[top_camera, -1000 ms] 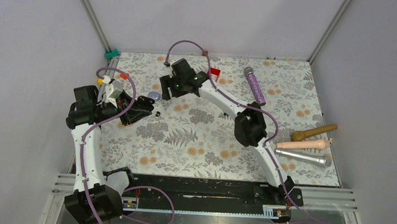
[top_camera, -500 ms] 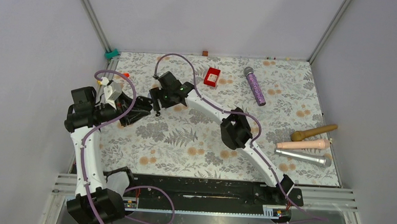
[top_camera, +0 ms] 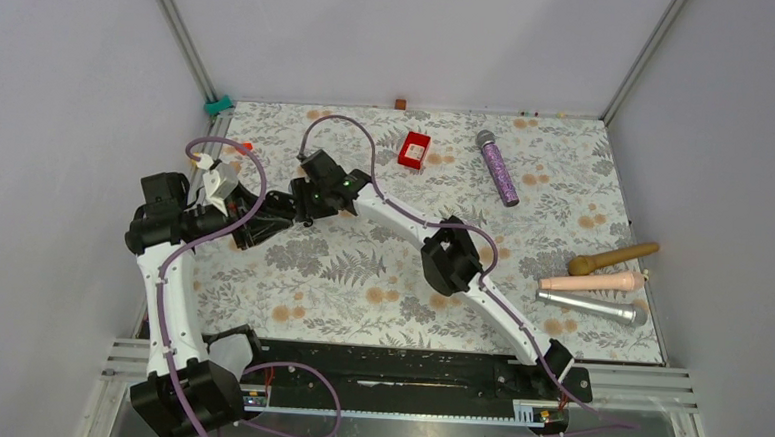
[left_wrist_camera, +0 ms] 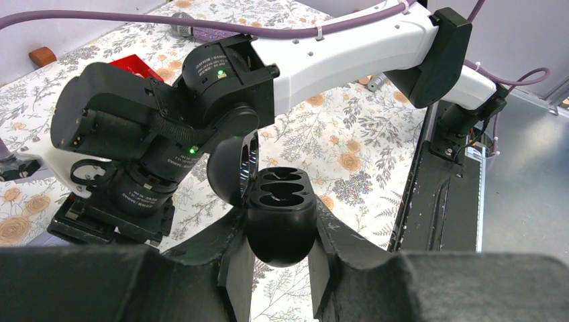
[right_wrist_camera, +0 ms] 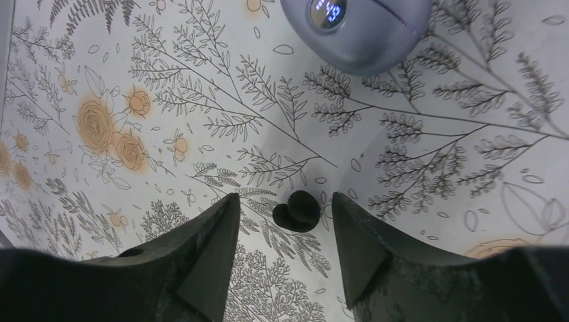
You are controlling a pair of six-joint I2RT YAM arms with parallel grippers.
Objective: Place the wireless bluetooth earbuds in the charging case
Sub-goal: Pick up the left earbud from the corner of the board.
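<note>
The open case [left_wrist_camera: 282, 198] is clamped in the left gripper [left_wrist_camera: 279, 238] near the table's [top_camera: 361, 269] left edge, its long axis set across the line between the fingers, wells turned towards the right arm [left_wrist_camera: 349, 50]. One earbud [right_wrist_camera: 296, 210] is seen on the table, laid crosswise between the spread jaws of the right gripper [right_wrist_camera: 283, 201] and touched by neither; a lavender pod [right_wrist_camera: 366, 33] lies beyond

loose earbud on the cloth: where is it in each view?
Top external: not visible, hidden by the right gripper.
Left wrist: not visible; the right gripper blocks it, beyond the held black charging case.
Right wrist: earbud low centre, between the open jaws, untouched.
Shared landmark: the right gripper.
</note>
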